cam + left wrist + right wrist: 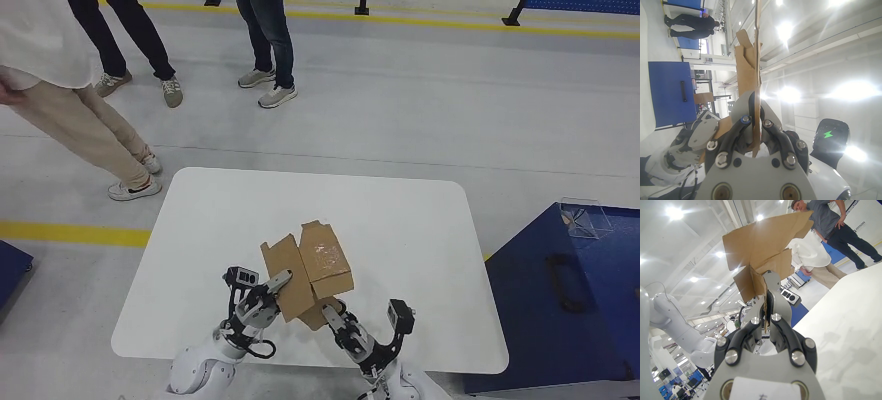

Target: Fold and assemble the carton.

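Top view | carton (310, 265) — edges pinched inside left jaws, right jaws

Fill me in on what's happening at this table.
The robot holds a brown cardboard carton up over the near side of the white table with both arms. The left claw is shut on one panel edge, and the right claw is shut on another flap. The carton is only partly folded, its flaps loose and splayed.

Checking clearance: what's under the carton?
White table. Left gripper and right gripper clamp the carton by its near edges. The tabletop directly beneath is bare.
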`<state>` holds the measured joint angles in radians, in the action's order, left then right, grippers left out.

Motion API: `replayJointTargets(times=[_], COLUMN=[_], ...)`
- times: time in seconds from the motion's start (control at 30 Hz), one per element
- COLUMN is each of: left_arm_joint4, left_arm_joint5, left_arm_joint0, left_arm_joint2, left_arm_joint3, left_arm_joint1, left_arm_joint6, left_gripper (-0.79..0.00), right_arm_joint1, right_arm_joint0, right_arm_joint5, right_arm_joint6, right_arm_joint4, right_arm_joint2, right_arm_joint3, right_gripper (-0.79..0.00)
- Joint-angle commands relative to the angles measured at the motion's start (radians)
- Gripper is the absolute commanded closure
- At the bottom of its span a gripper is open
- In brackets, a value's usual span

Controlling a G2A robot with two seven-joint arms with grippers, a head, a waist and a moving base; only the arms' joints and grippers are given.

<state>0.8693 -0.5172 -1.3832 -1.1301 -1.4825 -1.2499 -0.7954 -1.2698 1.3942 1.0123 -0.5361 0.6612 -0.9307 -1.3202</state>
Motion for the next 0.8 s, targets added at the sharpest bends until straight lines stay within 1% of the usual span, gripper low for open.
replayJointTargets(times=[0.0,0.13,0.2,0.27,0.33,0.4,0.47,0.57,0.7,0.77], left_arm_joint4=[-0.008,0.0,0.028,0.024,0.013,-0.063,-0.116,-0.151,-0.187,-0.211], left_arm_joint5=[-0.001,-0.013,-0.003,-0.03,-0.036,-0.009,0.039,0.067,0.055,0.032], left_arm_joint0=[-0.002,-0.017,-0.021,-0.023,-0.025,-0.018,-0.005,-0.005,-0.011,-0.009], left_arm_joint2=[-0.01,-0.091,-0.149,-0.215,-0.263,-0.293,-0.296,-0.283,-0.254,-0.232], left_arm_joint3=[0.004,0.03,0.057,0.088,0.108,0.135,0.132,0.103,0.049,0.014], left_arm_joint1=[0.001,0.011,0.018,0.025,0.031,0.039,0.043,0.044,0.042,0.04], left_arm_joint6=[0.003,0.032,0.053,0.087,0.118,0.149,0.152,0.116,0.065,0.044], left_gripper=[-0.785,-0.785,-0.785,-0.785,-0.785,-0.785,-0.785,-0.785,-0.785,-0.785], right_arm_joint1=[0.005,0.024,0.034,0.046,0.059,0.068,0.074,0.084,0.097,0.106], right_arm_joint0=[-0.001,0.001,0.01,0.02,0.028,0.045,0.071,0.101,0.136,0.161], right_arm_joint5=[0.0,0.0,0.0,0.0,-0.015,-0.062,-0.079,-0.096,-0.097,-0.085], right_arm_joint6=[0.001,0.036,0.066,0.109,0.164,0.188,0.196,0.242,0.289,0.321], right_arm_joint4=[-0.009,-0.025,-0.022,-0.011,0.048,0.142,0.196,0.264,0.341,0.373], right_arm_joint2=[-0.004,-0.038,-0.061,-0.093,-0.132,-0.17,-0.189,-0.213,-0.242,-0.258], right_arm_joint3=[-0.002,-0.004,-0.015,-0.024,-0.038,-0.067,-0.098,-0.138,-0.196,-0.236], right_gripper=[0.0,0.0,0.0,0.0,0.0,0.0,0.0,0.0,0.0,0.0])
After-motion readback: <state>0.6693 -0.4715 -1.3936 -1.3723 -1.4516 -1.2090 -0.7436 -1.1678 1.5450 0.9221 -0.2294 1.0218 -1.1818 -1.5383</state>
